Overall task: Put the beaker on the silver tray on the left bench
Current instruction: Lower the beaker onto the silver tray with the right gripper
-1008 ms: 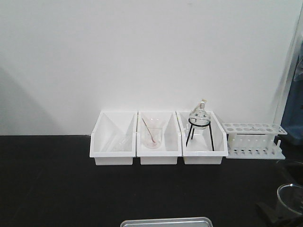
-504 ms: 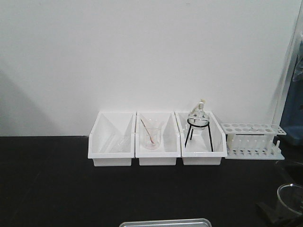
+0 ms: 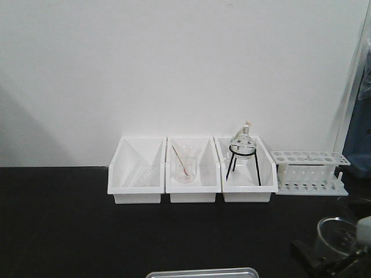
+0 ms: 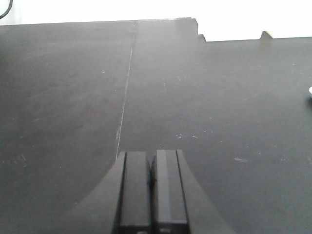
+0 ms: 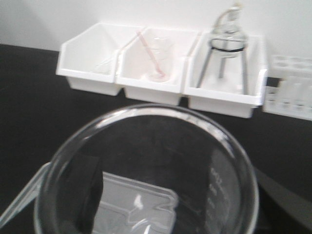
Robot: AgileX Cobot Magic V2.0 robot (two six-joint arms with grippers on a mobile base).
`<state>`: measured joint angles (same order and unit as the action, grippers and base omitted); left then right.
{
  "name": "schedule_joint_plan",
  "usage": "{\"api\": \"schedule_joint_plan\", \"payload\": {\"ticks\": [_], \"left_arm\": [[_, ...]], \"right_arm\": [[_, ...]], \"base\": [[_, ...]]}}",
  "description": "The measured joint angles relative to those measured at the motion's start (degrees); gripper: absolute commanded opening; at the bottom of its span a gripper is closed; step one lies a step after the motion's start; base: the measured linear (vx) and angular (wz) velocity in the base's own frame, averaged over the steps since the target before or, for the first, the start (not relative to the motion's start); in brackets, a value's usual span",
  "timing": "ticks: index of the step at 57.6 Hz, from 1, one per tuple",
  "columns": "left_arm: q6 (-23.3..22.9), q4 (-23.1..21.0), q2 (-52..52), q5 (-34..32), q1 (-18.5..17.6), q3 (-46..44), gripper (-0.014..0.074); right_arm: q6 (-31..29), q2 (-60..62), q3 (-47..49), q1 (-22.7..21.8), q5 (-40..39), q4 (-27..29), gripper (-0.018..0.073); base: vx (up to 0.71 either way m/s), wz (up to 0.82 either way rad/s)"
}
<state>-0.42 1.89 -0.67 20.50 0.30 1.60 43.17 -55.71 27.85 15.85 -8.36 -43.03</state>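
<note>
**Item:** beaker (image 3: 335, 233), clear glass, no contents visible.
**Position:** far right of the black surface (image 3: 69, 226), near edge. It stands upright with its rim level, and is held well above the surface.
**Holder:** right pincer (image 3: 331, 255), clamped on the beaker. The wrist view shows a dark finger on each side of the glass wall.
**Destination:** silver tray (image 3: 203, 271), at the near centre of the surface. Only its far rim shows in the front view.
**Key relation:** the tray lies to the left of the beaker and slightly nearer, well apart from it. In the right wrist view one tray corner shows through the glass, low and left. The carry therefore looks like a leftward move, with the beaker's long axis kept vertical.
**Other arm:** left pincer (image 4: 152, 187), jaws together and holding nothing, over bare surface. The right arm alone has the load.
**Adjacent stock:** three white bins (image 3: 192, 196) and a test-tube rack (image 3: 310, 174) along the far wall, away from the likely path.
</note>
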Motion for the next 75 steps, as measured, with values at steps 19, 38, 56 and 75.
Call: {"api": "schedule_joint_plan", "payload": {"ticks": [19, 38, 56, 75], "left_arm": [[0.0, 0.0, 0.0, 0.0, 0.0, 0.0, 0.0001], [0.0, 0.0, 0.0, 0.0, 0.0, 0.0, 0.0001], [0.0, 0.0, 0.0, 0.0, 0.0, 0.0, 0.0001], [0.0, 0.0, 0.0, 0.0, 0.0, 0.0, 0.0001]], "right_arm": [[-5.7, -28.2, 0.7, 0.0, -30.9, -1.4, -0.0003], [-16.9, -51.6, 9.2, 0.0, -39.9, -1.2, 0.0000], [-20.3, -61.0, 14.7, 0.0, -41.5, 3.4, 0.0015], [-25.0, -63.0, 14.9, 0.0, -41.8, 7.3, 0.0132]], "base": [[0.00, 0.00], [0.00, 0.00], [0.00, 0.00], [0.00, 0.00]]}}
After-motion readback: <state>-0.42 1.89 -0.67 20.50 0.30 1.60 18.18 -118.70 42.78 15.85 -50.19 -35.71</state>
